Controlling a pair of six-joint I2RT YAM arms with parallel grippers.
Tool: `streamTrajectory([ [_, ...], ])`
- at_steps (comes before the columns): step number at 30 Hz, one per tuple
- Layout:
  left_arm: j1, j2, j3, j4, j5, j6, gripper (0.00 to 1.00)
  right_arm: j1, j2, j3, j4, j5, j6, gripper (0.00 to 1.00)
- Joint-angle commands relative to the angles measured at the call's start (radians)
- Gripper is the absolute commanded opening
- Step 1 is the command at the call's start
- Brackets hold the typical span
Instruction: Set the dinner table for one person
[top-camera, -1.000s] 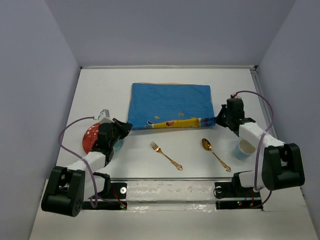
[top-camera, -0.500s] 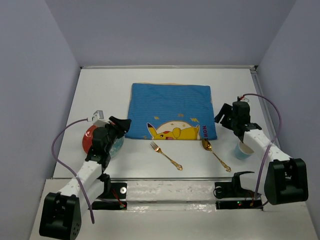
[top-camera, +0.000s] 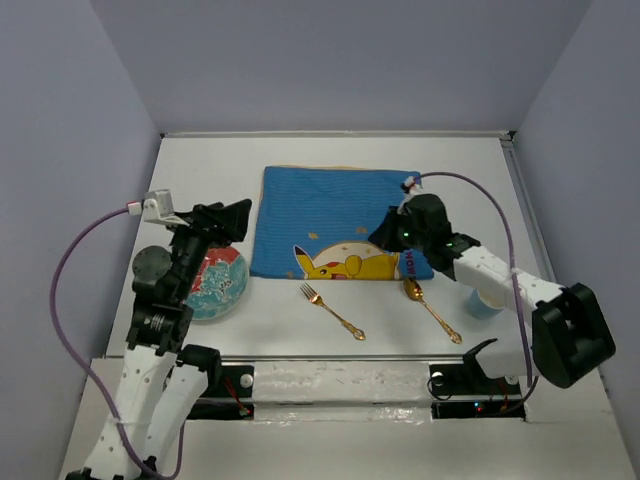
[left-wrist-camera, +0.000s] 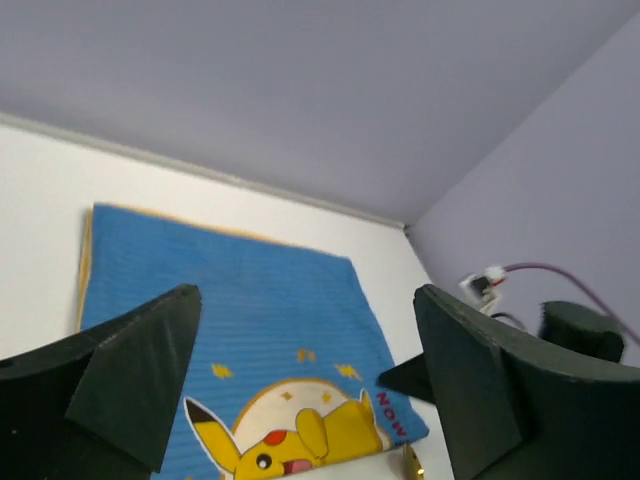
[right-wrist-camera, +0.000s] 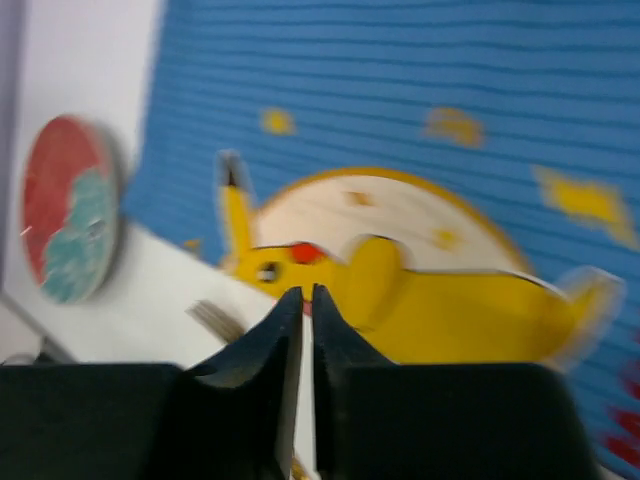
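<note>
Red-and-teal plate (top-camera: 220, 287) is found just left of blue cloth (top-camera: 340, 205) on dinner table (top-camera: 200, 170), nearest to left gripper (top-camera: 238, 216), spread wide, empty; right gripper (top-camera: 390, 233), pressed closed, is farther.

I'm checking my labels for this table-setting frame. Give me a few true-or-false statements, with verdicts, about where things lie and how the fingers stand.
1. The fork lies on the blue cloth. False: it lies on the white tabletop, just in front of the cloth.
2. The left gripper has its fingers spread wide. True.
3. The cup stands to the right of the spoon. True.
4. The plate sits on the cloth. False: it rests on the tabletop, left of the cloth.
5. The right gripper has its fingers wide open. False: they are closed together.
</note>
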Motion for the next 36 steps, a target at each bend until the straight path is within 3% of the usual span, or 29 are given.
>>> streamTrajectory([
  [1,-0.003,-0.079,0.192,-0.197,-0.038,0.198,0.99,0.283,0.157,0.146,0.325,-0.109,0.165,0.20],
  [2,-0.003,-0.088,0.215,-0.222,-0.049,0.253,0.99,0.317,0.196,0.163,0.406,-0.102,0.216,0.31],
  [7,-0.036,-0.111,0.282,-0.295,-0.180,0.389,0.99,0.513,0.490,0.325,0.568,-0.040,0.379,0.56],
  [15,-0.110,-0.232,0.121,-0.216,-0.339,0.395,0.99,0.595,0.779,0.488,0.633,0.027,0.533,0.58],
  [25,-0.179,-0.265,0.062,-0.177,-0.337,0.401,0.99,0.624,0.987,0.661,0.602,-0.008,0.634,0.54],
  [31,-0.199,-0.286,0.059,-0.177,-0.348,0.409,0.99,0.647,1.044,0.711,0.579,-0.023,0.683,0.47],
  [36,-0.207,-0.301,0.057,-0.177,-0.348,0.407,0.99,0.682,1.018,0.654,0.591,0.016,0.729,0.42],
])
